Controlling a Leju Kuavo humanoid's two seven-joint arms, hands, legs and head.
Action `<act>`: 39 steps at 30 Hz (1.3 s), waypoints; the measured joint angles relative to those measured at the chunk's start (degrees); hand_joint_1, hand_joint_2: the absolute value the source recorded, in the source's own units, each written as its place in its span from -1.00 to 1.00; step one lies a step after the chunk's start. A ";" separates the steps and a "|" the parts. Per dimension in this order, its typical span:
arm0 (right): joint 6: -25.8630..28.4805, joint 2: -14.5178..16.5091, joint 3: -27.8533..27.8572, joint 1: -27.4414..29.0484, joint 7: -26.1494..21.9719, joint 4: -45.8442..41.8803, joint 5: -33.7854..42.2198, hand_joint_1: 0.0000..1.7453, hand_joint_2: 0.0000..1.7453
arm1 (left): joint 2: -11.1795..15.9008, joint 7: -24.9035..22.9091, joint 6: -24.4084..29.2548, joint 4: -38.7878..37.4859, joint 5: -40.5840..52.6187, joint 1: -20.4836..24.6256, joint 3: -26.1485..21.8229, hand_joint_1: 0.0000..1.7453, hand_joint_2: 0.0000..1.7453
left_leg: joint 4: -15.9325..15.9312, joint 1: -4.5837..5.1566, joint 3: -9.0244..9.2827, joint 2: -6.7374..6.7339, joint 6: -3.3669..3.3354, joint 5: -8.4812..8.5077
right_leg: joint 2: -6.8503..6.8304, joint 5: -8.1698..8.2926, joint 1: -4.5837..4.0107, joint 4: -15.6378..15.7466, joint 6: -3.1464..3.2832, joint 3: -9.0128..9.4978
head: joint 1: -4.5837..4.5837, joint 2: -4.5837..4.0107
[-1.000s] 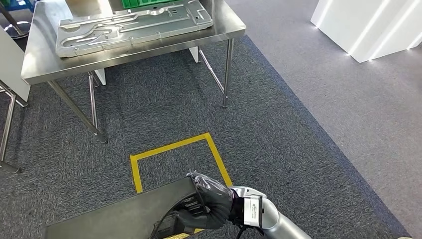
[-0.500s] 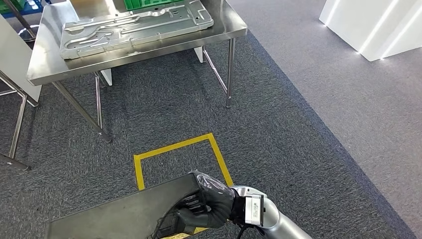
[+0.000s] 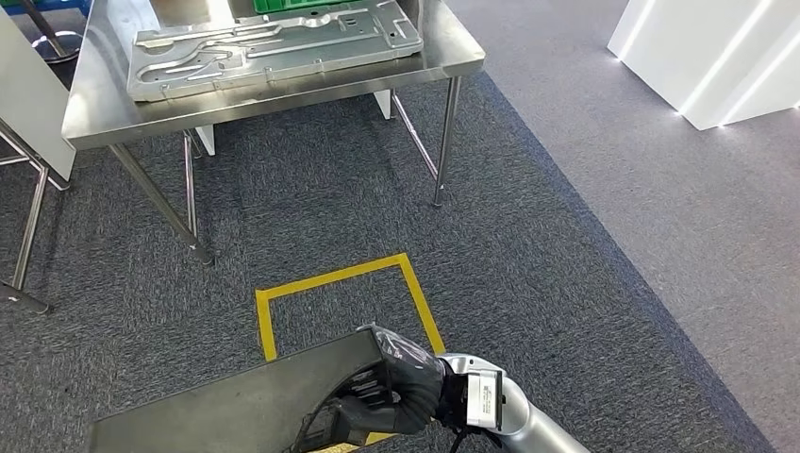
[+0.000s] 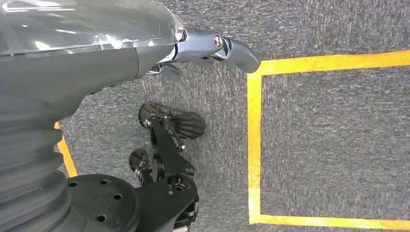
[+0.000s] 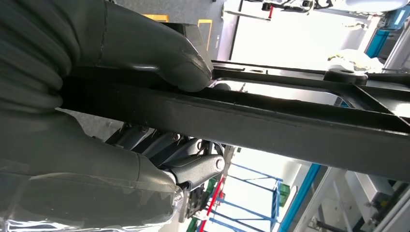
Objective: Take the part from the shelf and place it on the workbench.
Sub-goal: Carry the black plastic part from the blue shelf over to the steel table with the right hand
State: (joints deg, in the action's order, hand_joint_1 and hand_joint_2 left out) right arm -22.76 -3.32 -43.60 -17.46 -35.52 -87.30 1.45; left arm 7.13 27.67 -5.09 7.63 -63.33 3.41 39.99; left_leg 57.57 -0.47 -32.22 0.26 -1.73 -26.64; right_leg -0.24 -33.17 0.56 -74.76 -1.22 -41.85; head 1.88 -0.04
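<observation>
My right hand (image 3: 396,387) grips the near right edge of a dark flat part (image 3: 236,406) at the bottom of the head view, held over the carpet. In the right wrist view the thumb (image 5: 159,53) presses on one face of the part (image 5: 270,121) and the darker fingers (image 5: 188,166) curl under the other. The steel workbench (image 3: 453,57) stands ahead at the top of the head view, well apart from the part. My left hand (image 4: 121,53) hangs over the floor with its thumb (image 4: 232,48) stretched out and nothing in it.
A large stamped metal plate (image 3: 274,47) lies on the workbench, with a green crate (image 3: 292,5) behind it. A yellow tape square (image 3: 340,283) marks the carpet between me and the bench. Another stand's legs (image 3: 28,226) are at the left, a white lit block (image 3: 717,57) at the far right.
The whole picture has shifted: the camera moved, so the workbench sits a little further right in the picture. My right hand keeps its hold on the part.
</observation>
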 joint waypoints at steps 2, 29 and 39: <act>0.07 -0.02 0.04 0.11 -0.02 -0.04 0.05 0.96 1.00 | 0.00 0.24 -0.17 0.00 0.14 0.02 0.17 -1.00 1.00 | 0.05 0.04 0.38 0.23 0.11 -0.30 | 0.02 3.68 0.02 4.72 0.30 1.99 | 0.00 0.00; 0.30 0.01 0.60 0.96 -0.49 -2.15 0.40 0.96 1.00 | 0.52 1.31 -0.67 0.00 -0.21 -0.12 1.10 -1.00 1.00 | 0.19 0.19 1.78 0.13 -0.38 -1.73 | 0.17 -0.66 0.14 0.95 -0.24 3.08 | -0.03 0.00; 0.67 0.02 0.73 1.32 0.37 -2.55 0.43 0.96 1.00 | 0.29 1.38 -0.66 0.00 -0.71 0.00 1.20 -1.00 1.00 | 1.35 0.39 8.59 1.07 1.63 -6.16 | 0.99 12.27 -1.05 15.34 2.32 1.87 | 0.01 0.00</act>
State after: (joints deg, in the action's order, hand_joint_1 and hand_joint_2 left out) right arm -22.10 -3.31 -42.87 -16.14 -35.15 -89.85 1.88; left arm 7.42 29.05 -5.74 7.63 -64.04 3.41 41.19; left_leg 58.92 -0.08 -23.63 1.34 -0.10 -32.81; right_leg 0.75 -20.91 -0.49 -59.41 1.10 -39.98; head 1.89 -0.04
